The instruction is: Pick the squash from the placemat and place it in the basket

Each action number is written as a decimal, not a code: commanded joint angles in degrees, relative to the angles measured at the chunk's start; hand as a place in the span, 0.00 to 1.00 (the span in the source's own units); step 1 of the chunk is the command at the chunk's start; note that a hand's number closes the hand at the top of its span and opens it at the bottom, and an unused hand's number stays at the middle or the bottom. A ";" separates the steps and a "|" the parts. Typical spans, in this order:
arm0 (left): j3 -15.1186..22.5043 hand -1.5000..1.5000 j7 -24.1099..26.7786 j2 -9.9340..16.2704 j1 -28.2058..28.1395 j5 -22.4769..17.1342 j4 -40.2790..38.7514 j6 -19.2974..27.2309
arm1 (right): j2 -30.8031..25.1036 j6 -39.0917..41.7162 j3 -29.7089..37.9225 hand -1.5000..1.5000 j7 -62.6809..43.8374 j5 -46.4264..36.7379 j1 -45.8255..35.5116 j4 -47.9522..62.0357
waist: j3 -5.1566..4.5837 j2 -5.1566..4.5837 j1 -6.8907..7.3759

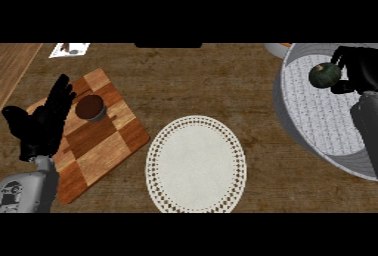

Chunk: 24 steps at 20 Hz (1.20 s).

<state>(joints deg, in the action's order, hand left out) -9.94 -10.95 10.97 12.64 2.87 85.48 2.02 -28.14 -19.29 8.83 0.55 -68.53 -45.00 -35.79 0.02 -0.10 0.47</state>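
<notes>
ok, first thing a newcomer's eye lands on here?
Probably the right robot hand at upper right, curled round the dark green squash over the grey basket. Next, the bare white lace-edged placemat at centre. At left, the open left robot hand rests over a checkered board.

Dim, even light, soft shadow beside the bowl (90, 108), black hands nearly featureless, no glare

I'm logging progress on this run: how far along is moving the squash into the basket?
Done: the squash is off the white placemat, which lies bare. In hand: the right hand curls round the squash, holding it over the grey basket. Left: lowering and letting go. The left hand rests open by the wooden board.
</notes>
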 commanded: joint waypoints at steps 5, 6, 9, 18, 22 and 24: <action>2.73 0.50 -0.06 -2.69 0.25 2.14 -0.43 1.96 | 0.00 3.03 1.91 1.00 -2.96 0.70 -3.79 7.43 | 0.01 -0.11 0.32; 0.14 0.50 2.78 -0.64 0.35 0.74 -2.62 0.64 | 0.31 0.94 1.86 1.00 -2.32 0.74 -0.34 7.22 | 0.00 -0.10 0.06; 2.67 0.50 1.47 -2.71 -0.63 2.02 -0.40 1.66 | -0.94 2.71 1.72 1.00 -4.71 -0.55 -3.19 10.50 | 0.01 -0.14 0.33; -0.23 0.50 2.90 0.06 -4.05 -0.17 1.61 -0.70 | 0.80 -3.03 10.65 0.00 4.02 12.49 -2.33 3.50 | 0.02 0.13 -0.13; 0.37 0.50 -0.83 -0.48 -3.75 -0.17 2.63 -0.24 | 2.21 -1.66 14.23 0.00 6.77 19.37 -1.20 -2.48 | 0.02 0.57 -0.87; 0.41 0.50 1.58 -1.73 -1.12 1.37 -1.22 2.07 | 5.20 -2.04 16.26 0.00 6.23 23.17 -0.15 -5.56 | -0.03 0.56 -1.94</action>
<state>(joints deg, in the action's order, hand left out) -9.62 -10.45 10.18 11.25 3.50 85.74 2.80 -25.02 -21.47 21.33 4.74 -51.95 -47.07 -36.24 0.01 0.21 -0.39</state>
